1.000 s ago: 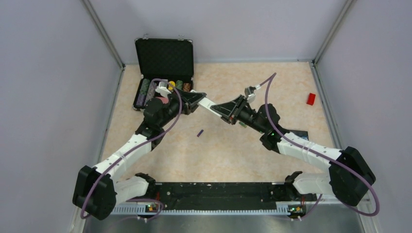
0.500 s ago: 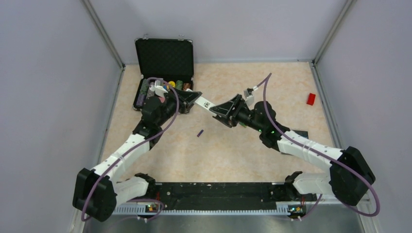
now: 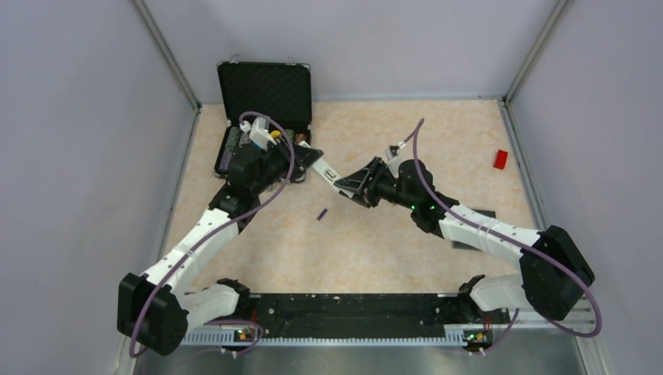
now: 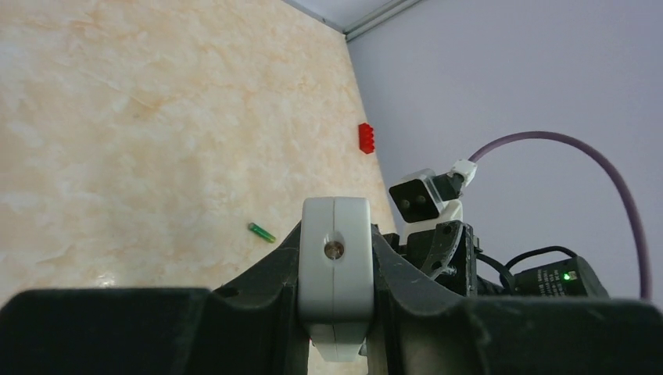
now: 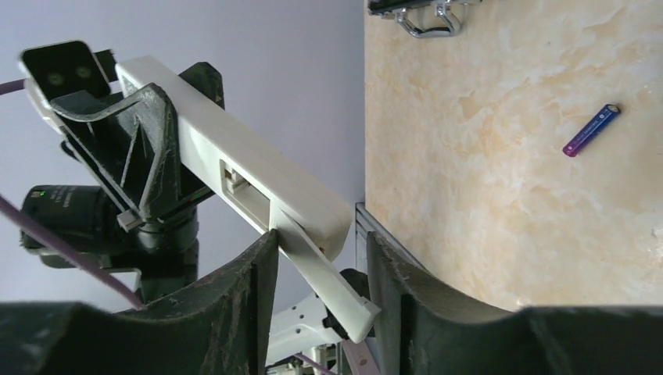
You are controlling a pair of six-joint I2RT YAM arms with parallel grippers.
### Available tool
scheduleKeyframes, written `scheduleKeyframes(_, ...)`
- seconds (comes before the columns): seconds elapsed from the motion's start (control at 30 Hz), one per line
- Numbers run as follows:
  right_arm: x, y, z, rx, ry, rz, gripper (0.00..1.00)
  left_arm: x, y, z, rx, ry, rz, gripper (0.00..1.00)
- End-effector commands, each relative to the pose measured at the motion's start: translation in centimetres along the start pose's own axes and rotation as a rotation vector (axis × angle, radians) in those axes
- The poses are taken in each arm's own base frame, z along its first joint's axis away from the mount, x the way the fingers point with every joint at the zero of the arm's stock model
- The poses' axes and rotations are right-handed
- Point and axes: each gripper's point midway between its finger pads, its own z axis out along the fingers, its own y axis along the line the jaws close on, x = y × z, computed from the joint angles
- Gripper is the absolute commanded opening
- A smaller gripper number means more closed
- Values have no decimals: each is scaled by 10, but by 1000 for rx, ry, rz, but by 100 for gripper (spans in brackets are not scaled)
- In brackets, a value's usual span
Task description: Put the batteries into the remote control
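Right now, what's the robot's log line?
left gripper: shut on slim white bar-shaped remote control; right gripper: open around same remote's cover; thin purple battery: on table; thin green battery: on table

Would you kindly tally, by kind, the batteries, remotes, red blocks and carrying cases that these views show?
Batteries: 2, the green battery and the purple battery
Remote control: 1
Red block: 1
Black case: 1
Total: 5
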Motion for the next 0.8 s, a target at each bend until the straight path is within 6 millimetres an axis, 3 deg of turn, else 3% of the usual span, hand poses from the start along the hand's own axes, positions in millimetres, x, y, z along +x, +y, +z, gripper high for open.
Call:
scheduleKeyframes(0.0,-3,9,9,-3,31,-3,39,-11,1,4,-19,-13,171,0)
scheduleKeyframes(0.27,1,-2,19,38,106,-7,6,-13,52,13,-211,-20,260,0)
scheduleKeyframes(0.4,-4,-13,19,75,109,-23,3,-16,76,15,-316,-24,298,0)
scheduleKeyframes(0.47,-11,-29,18,134,105,-52,3,-15,87,15,-359,-16,311,0)
scheduleKeyframes(0.57,-22,-72,16,292,94,-118,3,-22,102,10,-440,-52,321,0)
scheduleKeyframes(0.77,-20,-147,3,536,127,-176,4,-23,98,0,-434,-72,316,0)
